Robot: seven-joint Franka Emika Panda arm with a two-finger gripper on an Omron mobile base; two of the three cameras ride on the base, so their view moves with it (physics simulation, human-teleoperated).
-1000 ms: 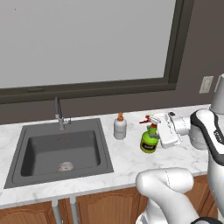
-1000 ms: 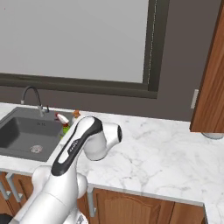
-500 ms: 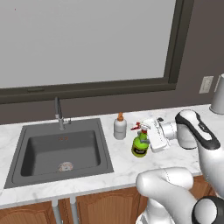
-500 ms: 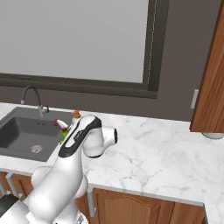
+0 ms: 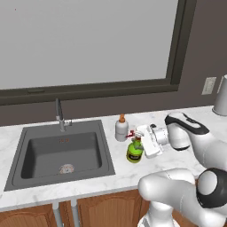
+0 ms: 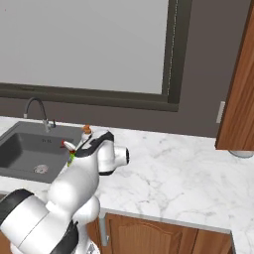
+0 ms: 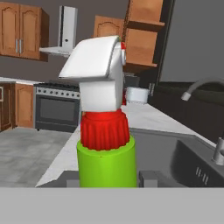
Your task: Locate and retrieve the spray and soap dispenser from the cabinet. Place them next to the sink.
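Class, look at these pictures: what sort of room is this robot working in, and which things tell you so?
A kitchen, computer-rendered: a dark sink with a faucet set in a marble counter, and a stove under a range hood.

A wide window [image 5: 88,42] with a dark frame sits in a dark brown wall [image 6: 203,74] above the white marble worktop [image 6: 173,173]. A white wall socket [image 5: 208,85] hangs right of the window. Wooden doors [image 6: 149,235] run under the worktop. A stove [image 7: 57,113] and range hood [image 7: 65,33] stand across the grey floor [image 7: 26,153].
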